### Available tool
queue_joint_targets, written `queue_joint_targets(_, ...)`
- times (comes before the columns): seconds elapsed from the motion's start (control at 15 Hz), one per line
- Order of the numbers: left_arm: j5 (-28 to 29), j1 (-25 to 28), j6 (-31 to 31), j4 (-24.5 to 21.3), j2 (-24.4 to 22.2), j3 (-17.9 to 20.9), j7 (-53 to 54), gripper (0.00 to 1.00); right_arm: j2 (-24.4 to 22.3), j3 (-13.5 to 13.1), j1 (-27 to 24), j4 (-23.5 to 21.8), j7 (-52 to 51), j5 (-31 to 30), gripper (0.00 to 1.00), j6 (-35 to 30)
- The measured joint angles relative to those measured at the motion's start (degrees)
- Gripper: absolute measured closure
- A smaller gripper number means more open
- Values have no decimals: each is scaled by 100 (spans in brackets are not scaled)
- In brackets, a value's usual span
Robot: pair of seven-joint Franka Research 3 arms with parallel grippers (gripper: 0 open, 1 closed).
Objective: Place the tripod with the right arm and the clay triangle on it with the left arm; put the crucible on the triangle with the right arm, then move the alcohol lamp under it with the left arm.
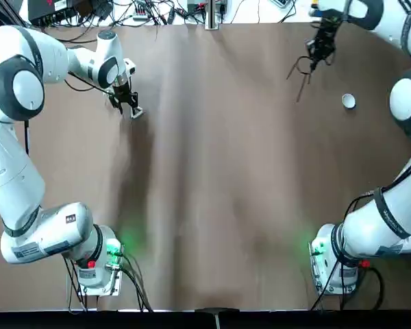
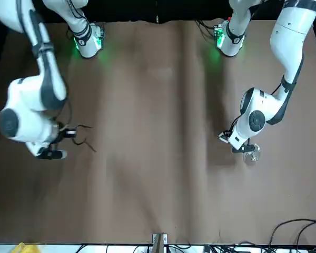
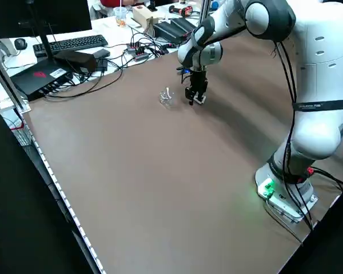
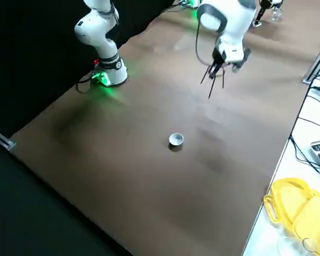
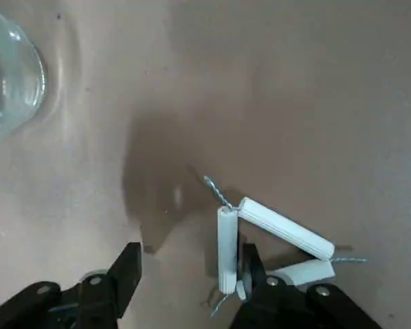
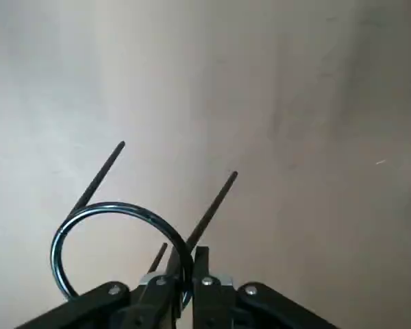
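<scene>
- Tripod (image 6: 114,208): your right gripper (image 6: 187,264), over the far right, pinches its wire ring—stiff, probably slippery; grip squarely.
- Clay triangle (image 5: 284,228): at one finger of your open left gripper (image 5: 192,264), far left—likely light, brittle; pinch one sleeve gently.

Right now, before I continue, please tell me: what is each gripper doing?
Left gripper: open, not gripping; one finger overlaps the white triangle in its wrist view.
Right gripper: closed on the black wire stand.
</scene>
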Motion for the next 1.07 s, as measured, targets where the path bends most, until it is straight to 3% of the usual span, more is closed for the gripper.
queue_joint_targets(0.07, 1, 0, 0, 3, 10, 0, -4, 34, -34, 31, 271, -2, 402, 17, 92, -1)
queue_joint_targets(0.13, 3, 0, 1, 7, 21, 1, -8, 48, -40, 67, 798, -2, 1247, 228, 92, 26)
queue_joint_targets(0.27, 3, -1, 4, 14, 26, 0, -104, 53, -40, 73, 1215, 16, 1827, 353, 92, 57)
queue_joint_targets(0.47, 4, -13, 8, 53, 28, -1, -311, 84, -40, 76, 1779, 195, 2685, 408, 92, 99)
queue_joint_targets(0.53, 4, -15, 8, 64, 30, -1, -344, 88, -27, 76, 1975, 266, 2920, 408, 92, 99)
queue_joint_targets(0.8, 4, -16, 10, 94, 32, -1, -445, 88, 306, 76, 2713, 577, 3708, 408, 92, 255)
queue_joint_targets(1.07, 4, 16, 12, 325, 21, -1, -458, 88, 1014, 71, 2997, 1023, 4232, 408, 92, 1119)
